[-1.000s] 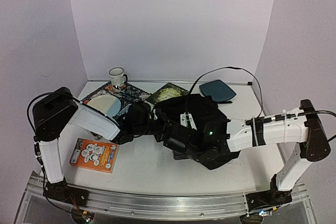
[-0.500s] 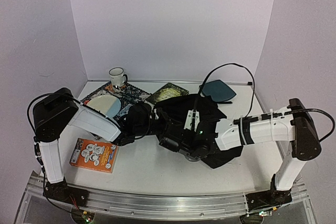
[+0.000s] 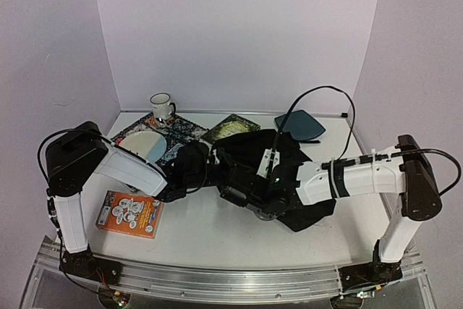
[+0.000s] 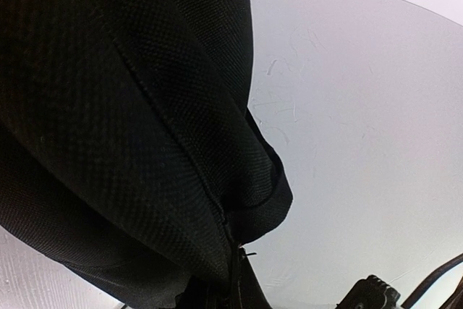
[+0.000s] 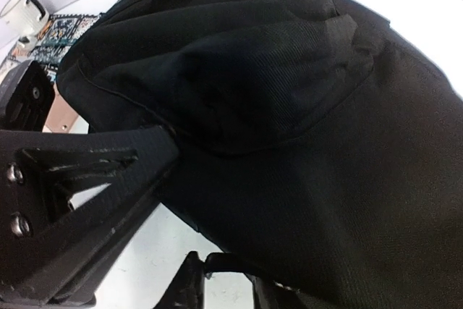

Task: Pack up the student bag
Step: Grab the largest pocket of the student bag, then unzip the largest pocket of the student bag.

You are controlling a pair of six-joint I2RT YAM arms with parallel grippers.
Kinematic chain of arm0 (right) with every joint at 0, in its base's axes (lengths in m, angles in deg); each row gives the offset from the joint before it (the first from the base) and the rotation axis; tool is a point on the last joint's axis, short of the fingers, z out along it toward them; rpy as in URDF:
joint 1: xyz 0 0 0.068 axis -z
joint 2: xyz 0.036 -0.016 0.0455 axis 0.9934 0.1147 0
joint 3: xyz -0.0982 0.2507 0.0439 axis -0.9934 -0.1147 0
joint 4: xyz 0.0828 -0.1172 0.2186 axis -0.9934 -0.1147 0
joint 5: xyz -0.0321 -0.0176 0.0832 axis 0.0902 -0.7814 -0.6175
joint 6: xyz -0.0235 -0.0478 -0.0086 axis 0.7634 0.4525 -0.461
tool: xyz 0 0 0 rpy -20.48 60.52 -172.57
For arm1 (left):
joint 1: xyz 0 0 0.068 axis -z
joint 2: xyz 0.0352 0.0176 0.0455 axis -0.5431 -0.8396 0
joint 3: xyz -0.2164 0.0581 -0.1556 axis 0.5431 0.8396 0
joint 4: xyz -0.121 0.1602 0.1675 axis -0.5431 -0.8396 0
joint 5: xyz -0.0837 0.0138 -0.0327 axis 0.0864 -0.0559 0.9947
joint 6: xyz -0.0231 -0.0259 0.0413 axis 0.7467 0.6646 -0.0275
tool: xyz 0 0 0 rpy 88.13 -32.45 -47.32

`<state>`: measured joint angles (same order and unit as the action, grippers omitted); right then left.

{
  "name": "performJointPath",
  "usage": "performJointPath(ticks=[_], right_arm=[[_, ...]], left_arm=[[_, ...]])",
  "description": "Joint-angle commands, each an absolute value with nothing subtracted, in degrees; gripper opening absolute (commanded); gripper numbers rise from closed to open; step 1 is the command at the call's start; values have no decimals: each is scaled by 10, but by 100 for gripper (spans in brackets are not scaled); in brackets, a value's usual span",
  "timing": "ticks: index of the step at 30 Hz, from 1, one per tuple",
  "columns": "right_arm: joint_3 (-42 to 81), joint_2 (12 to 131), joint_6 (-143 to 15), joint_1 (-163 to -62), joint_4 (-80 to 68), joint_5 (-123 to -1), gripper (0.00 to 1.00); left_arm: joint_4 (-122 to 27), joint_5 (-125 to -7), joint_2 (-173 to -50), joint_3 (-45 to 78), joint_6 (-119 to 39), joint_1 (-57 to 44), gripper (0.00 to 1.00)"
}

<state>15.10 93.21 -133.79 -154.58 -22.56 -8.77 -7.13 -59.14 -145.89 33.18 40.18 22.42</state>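
Early days on this one, I'd say. The backpack (image 3: pixel 289 151) is slumped in the middle of the table (image 3: pixel 210 233), a bit right of centre, and everything loose that I can see is outside it: the orange booklet (image 3: pixel 130 213) near the front left, the dark green book (image 3: pixel 231 128) and the teal pad (image 3: pixel 299 126) at the back, plus a plate (image 3: pixel 141 146) on a patterned mat (image 3: pixel 177 129) and a mug (image 3: pixel 160 106) in the far left corner. Can't see inside the bag, so no idea if anything's in there. My guess is the arms are working on getting it opened up, and the actual packing hasn't happened yet.

The left gripper (image 3: pixel 206 173) is pressed together on the bag's left edge — in its wrist view the black cloth bunches right down into the fingers. The right gripper (image 3: pixel 244 192) is low against the bag's front side, but I can't tell whether it's pinching anything or just nosing in.

The bag itself is plain black woven fabric, floppy and collapsed — folds, a curved seam across the top panel, no opening showing.
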Motion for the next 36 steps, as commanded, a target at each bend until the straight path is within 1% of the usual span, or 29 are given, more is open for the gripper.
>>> performJointPath(ticks=[1,2,3,11,18,28,32,36], right_arm=[[149,927,-1337,-1539,-255,-53,6],[144,919,-1334,-1539,-255,-58,1],[138,911,-1330,-1540,-255,-65,0],[75,828,-1264,-1550,-254,-150,0],[14,759,-1239,-1556,-256,-222,0],[12,719,-1146,-1557,-263,-288,0],[12,706,-1103,-1564,-266,-323,0],[13,696,-1060,-1578,-267,-361,0]], left_arm=[[-6,-579,-1446,329,401,234,0],[-6,-580,-1447,329,399,233,0],[-6,-580,-1449,329,396,233,0],[-5,-579,-1479,323,384,220,0],[-5,-581,-1483,328,370,207,0],[-7,-558,-1488,333,342,173,0],[-10,-530,-1493,337,315,154,0],[-44,-490,-1503,335,270,135,0]])
